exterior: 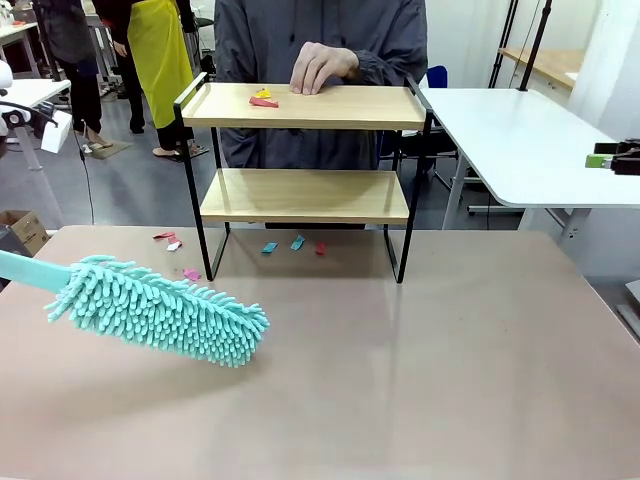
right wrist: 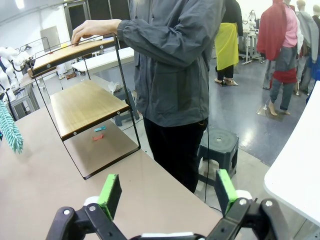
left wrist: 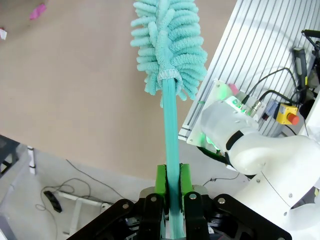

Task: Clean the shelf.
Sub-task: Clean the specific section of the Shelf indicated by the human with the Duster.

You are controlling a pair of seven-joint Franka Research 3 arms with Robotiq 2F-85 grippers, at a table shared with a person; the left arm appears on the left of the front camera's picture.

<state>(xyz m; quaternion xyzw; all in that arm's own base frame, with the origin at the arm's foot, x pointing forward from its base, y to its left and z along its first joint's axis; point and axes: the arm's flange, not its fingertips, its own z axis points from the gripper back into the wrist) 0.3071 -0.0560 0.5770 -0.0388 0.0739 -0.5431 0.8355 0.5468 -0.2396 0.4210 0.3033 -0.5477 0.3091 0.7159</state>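
Clamping the left tool (left wrist: 172, 176) firmly on the teal handle of a fluffy duster (left wrist: 170, 45), green pads pressing that handle from both sides, with the shaggy turquoise head reaching straight out ahead of the tool. Carrying the head well above the beige counter (exterior: 450, 380), the fibres clear of the surface. Holding the right tool (right wrist: 167, 189) spread wide, gripping nothing between its pads. Finding the shelf (exterior: 300, 195) standing upright on the counter, well apart from the left tool and out beyond the duster's tip; from the right tool, sitting ahead and off to the left, across a bare stretch of counter. Showing a person's hand (exterior: 322, 65) resting on the shelf's upper board, on the side farthest from both tools, with red and yellow scraps (exterior: 263, 99) lying just beside the fingers. Showing more scraps, the pink, blue and red bits (exterior: 297, 243), scattered on the counter under and beside the shelf's lower board, between the shelf's black legs and ahead of the duster's head.
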